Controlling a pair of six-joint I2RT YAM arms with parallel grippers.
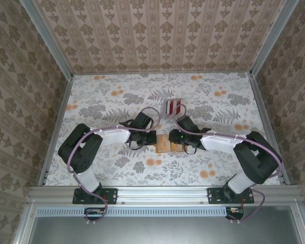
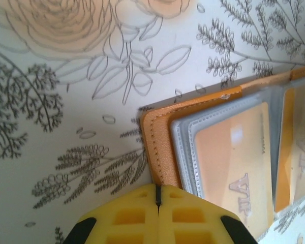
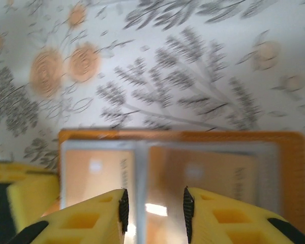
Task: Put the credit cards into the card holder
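Observation:
The card holder (image 1: pixel 168 145) lies open on the floral cloth between my two grippers, orange with clear plastic sleeves inside. The credit cards (image 1: pixel 173 108) are in the sleeves, and a red, white and grey striped thing sits a short way behind the holder. My left gripper (image 1: pixel 153 140) is at the holder's left edge. In the left wrist view its yellow fingers (image 2: pixel 157 192) are shut, tips against the orange stitched cover (image 2: pixel 162 147). My right gripper (image 1: pixel 182 146) is over the holder's right half. In the right wrist view it (image 3: pixel 155 212) stands open above the clear sleeves, with the holder's orange border (image 3: pixel 290 168) beyond and nothing between the fingers.
The floral tablecloth (image 1: pixel 117 96) stretches to wallpapered walls on three sides, framed by aluminium rails (image 1: pixel 58 122). A metal rail (image 1: pixel 162 193) carries both arm bases at the near edge. In the right wrist view, the left gripper's yellow finger (image 3: pixel 20 193) shows at the lower left.

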